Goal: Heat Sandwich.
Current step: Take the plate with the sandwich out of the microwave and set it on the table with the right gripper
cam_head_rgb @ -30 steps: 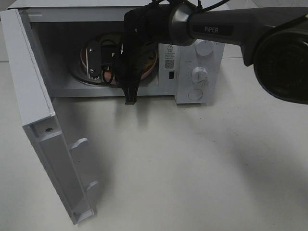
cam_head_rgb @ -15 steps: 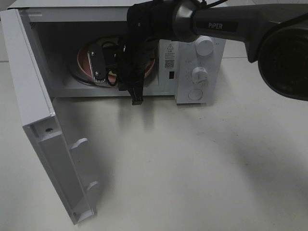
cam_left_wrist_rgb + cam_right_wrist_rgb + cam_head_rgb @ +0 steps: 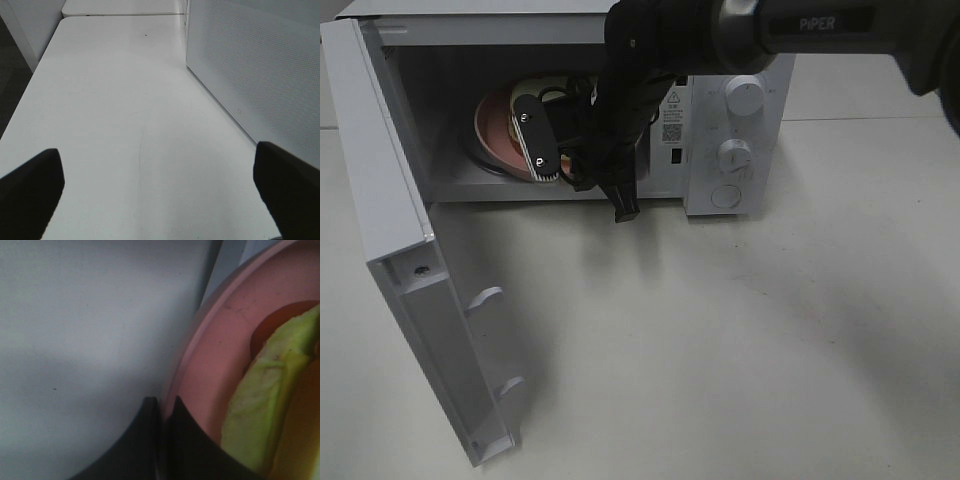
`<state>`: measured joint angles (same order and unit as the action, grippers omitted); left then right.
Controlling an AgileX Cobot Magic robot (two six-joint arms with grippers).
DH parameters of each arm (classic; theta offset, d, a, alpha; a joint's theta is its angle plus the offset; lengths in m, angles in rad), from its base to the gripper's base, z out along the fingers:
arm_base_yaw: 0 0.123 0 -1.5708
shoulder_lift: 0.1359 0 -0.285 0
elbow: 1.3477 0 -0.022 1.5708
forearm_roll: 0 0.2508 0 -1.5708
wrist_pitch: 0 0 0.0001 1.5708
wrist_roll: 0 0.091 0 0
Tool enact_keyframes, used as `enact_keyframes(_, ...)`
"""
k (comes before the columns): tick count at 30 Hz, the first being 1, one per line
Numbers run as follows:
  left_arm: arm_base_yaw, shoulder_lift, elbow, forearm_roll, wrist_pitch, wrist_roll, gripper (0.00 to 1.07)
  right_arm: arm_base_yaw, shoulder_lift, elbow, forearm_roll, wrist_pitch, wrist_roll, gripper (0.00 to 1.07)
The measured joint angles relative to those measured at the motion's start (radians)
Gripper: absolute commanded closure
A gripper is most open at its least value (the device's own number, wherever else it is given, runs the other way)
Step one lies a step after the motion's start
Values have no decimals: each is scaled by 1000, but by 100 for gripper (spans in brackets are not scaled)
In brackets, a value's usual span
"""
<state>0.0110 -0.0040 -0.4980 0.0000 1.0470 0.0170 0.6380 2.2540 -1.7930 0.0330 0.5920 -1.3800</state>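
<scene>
Count: one microwave (image 3: 735, 140), one door (image 3: 390, 230), one plate (image 3: 498, 128), one sandwich (image 3: 260, 405), two arms.

Microwave — white box at the far side of the counter (image 3: 720, 340), door swung fully open to the left, two round knobs (image 3: 746, 98) and one round button on the right-hand panel. Counter is smooth, matt, off-white.

Right arm reaches into the cavity; its fingers (image 3: 161, 412) are pressed together on the rim of the plate — round, pink, glossy. The plate sits tilted inside the cavity, left of centre.

High view: plate edge and arm; the sandwich is partly hidden behind the wrist. Right wrist view: sandwich lies on the plate — pale yellow-green filling, orange crust edge, blurred at this range.

Left wrist view alone shows the left fingers (image 3: 30, 185): two dark blunt tips spread wide apart, nothing between them, over bare counter, beside a white perforated side wall (image 3: 255, 65), apparently the microwave's.
</scene>
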Motion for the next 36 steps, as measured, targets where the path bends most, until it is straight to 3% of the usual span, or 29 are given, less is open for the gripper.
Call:
enact_keyframes(17, 0, 0, 0, 0, 0, 0, 9, 5, -180, 297, 4, -127, -142, 107)
enact_keyframes(36, 0, 0, 0, 0, 0, 0, 9, 34, -368, 565, 74, -119, -195, 107)
